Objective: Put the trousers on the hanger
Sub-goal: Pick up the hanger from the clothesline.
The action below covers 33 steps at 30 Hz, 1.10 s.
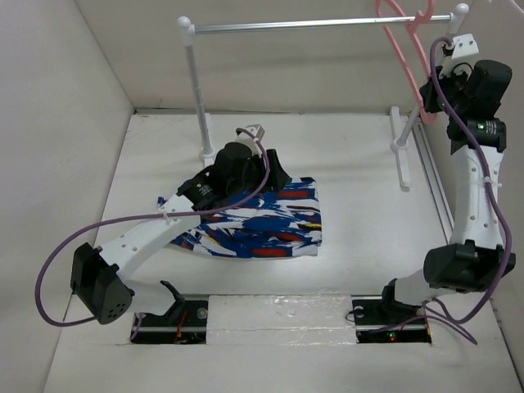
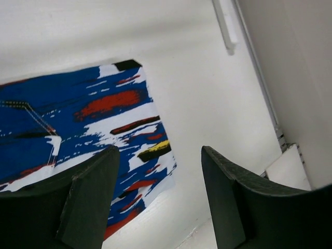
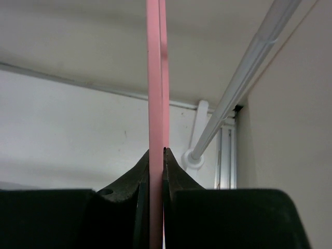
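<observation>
The trousers (image 1: pixel 262 221), bright blue with white, red, black and yellow print, lie flat on the table; they also show in the left wrist view (image 2: pixel 78 135). My left gripper (image 1: pixel 266 164) hovers over their far edge, jaws open and empty, as the left wrist view (image 2: pixel 161 155) shows. The pink hanger (image 1: pixel 407 57) hangs from the silver rail (image 1: pixel 319 24) at the far right. My right gripper (image 1: pixel 432 92) is shut on the hanger's lower part; the right wrist view shows the pink bar (image 3: pixel 156 78) clamped between the fingertips (image 3: pixel 174 163).
The rail stands on white posts (image 1: pixel 196 90) with feet (image 1: pixel 399 155) on the table. A back wall and side walls enclose the table. A metal track (image 1: pixel 434 180) runs along the right edge. Purple cables trail from both arms.
</observation>
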{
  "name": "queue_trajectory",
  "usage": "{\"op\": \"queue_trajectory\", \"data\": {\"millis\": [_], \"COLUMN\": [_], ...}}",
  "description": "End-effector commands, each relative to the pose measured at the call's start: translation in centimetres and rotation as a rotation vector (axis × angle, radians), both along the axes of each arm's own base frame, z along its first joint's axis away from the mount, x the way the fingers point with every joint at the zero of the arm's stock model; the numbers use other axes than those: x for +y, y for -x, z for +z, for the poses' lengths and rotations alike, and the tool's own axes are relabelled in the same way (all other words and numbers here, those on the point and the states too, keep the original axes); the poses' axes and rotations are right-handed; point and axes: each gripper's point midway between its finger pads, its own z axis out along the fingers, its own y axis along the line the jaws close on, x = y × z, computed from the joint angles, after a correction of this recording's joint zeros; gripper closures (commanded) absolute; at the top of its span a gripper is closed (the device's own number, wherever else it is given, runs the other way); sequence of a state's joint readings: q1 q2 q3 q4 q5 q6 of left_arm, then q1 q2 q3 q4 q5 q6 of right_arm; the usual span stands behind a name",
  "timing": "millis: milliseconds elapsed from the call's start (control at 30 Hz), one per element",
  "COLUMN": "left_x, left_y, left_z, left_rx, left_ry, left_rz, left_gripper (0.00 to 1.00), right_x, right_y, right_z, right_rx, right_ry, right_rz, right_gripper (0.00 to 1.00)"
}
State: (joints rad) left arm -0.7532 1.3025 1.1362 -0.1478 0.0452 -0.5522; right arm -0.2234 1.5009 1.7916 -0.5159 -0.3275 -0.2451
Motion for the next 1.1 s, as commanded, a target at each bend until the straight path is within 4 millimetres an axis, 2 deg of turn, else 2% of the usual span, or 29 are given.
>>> {"op": "queue_trajectory", "data": {"millis": [0, 33, 100, 200, 233, 300, 333, 367, 400, 433, 467, 533, 567, 633, 667, 700, 733, 800, 867, 900, 933, 967, 1067], "left_x": [-0.8, -1.0, -1.5, -2.7, -3.0, -4.3, -5.1, -6.3, -6.8, -7.5, -8.3, -9.1, -9.5, -10.4, -11.3, -11.3, -11.8, -13.0, -14.6, -15.4, -15.9, -16.7, -18.6], "left_y": [-0.4, -0.6, -0.5, -0.3, -0.5, -0.5, -0.4, -0.4, -0.5, -0.3, -1.0, -1.1, -1.5, -1.1, -1.5, -1.4, -1.1, -1.2, -0.6, 0.0, 0.2, 0.1, -0.3], "left_z": [4.0, 5.0, 5.7, 7.9, 10.0, 10.9, 13.2, 13.1, 13.6, 15.1, 14.4, 15.3, 15.0, 15.9, 15.7, 15.7, 16.4, 16.1, 16.8, 16.9, 17.7, 17.3, 16.8], "left_rx": [-0.051, -0.062, -0.057, -0.068, -0.096, -0.093, -0.121, -0.11, -0.112, -0.133, -0.116, -0.117, -0.106, -0.109, -0.098, -0.097, -0.103, -0.092, -0.099, -0.1, -0.108, -0.106, -0.102], "left_ry": [0.064, 0.079, 0.096, 0.138, 0.17, 0.185, 0.223, 0.223, 0.231, 0.254, 0.242, 0.26, 0.261, 0.289, 0.309, 0.31, 0.323, 0.333, 0.363, 0.374, 0.392, 0.395, 0.407], "left_rz": [-0.01, -0.013, -0.027, -0.062, -0.067, -0.098, -0.12, -0.142, -0.156, -0.176, -0.179, -0.2, -0.199, -0.227, -0.239, -0.242, -0.253, -0.266, -0.295, -0.312, -0.313, -0.317, -0.309], "left_gripper": [0.39, 0.39, 0.39, 0.38, 0.38, 0.37, 0.37, 0.37, 0.36, 0.36, 0.36, 0.36, 0.36, 0.36, 0.36, 0.36, 0.35, 0.35, 0.35, 0.35, 0.35, 0.35, 0.35], "right_x": [-0.6, -0.6, -0.5, -0.3, -0.2, 0.1, 0.1, 0.2, 0.4, 0.1, 0.2, 0.0, 0.1, 0.1, 0.4, 0.4, 0.6, 1.3, 2.2, 3.3, 3.6, 4.0, 5.3], "right_y": [1.7, 2.5, 3.0, 3.4, 3.2, 3.8, 3.9, 3.8, 3.9, 3.9, 3.7, 3.8, 3.9, 4.3, 4.8, 4.8, 5.6, 6.4, 7.9, 8.3, 8.9, 9.7, 11.2], "right_z": [7.3, 7.8, 7.7, 5.8, 4.1, 2.9, 2.1, 0.4, -0.3, -0.8, -1.8, -2.0, -2.1, -2.2, -2.8, -3.6, -3.4, -4.5, -6.3, -6.8, -8.4, -8.3, -10.2], "right_rx": [-0.241, -0.254, -0.258, -0.209, -0.175, -0.159, -0.147, -0.114, -0.101, -0.095, -0.077, -0.086, -0.085, -0.084, -0.078, -0.06, -0.071, -0.059, -0.032, -0.024, 0.012, 0.005, 0.057], "right_ry": [0.027, 0.027, 0.016, 0.002, -0.004, -0.011, -0.014, -0.02, -0.025, -0.026, -0.029, -0.029, -0.03, -0.026, -0.031, -0.035, -0.035, -0.055, -0.077, -0.084, -0.087, -0.084, -0.105], "right_rz": [-0.104, -0.112, -0.118, -0.113, -0.108, -0.098, -0.097, -0.094, -0.086, -0.089, -0.082, -0.078, -0.074, -0.076, -0.068, -0.068, -0.069, -0.057, -0.044, -0.015, -0.012, -0.01, 0.026], "right_gripper": [1.0, 1.0, 1.0, 1.0, 1.0, 1.0, 1.0, 1.0, 1.0, 1.0, 1.0, 1.0, 1.0, 1.0, 1.0, 1.0, 1.0, 1.0, 1.0, 1.0, 1.0, 1.0, 1.0]}}
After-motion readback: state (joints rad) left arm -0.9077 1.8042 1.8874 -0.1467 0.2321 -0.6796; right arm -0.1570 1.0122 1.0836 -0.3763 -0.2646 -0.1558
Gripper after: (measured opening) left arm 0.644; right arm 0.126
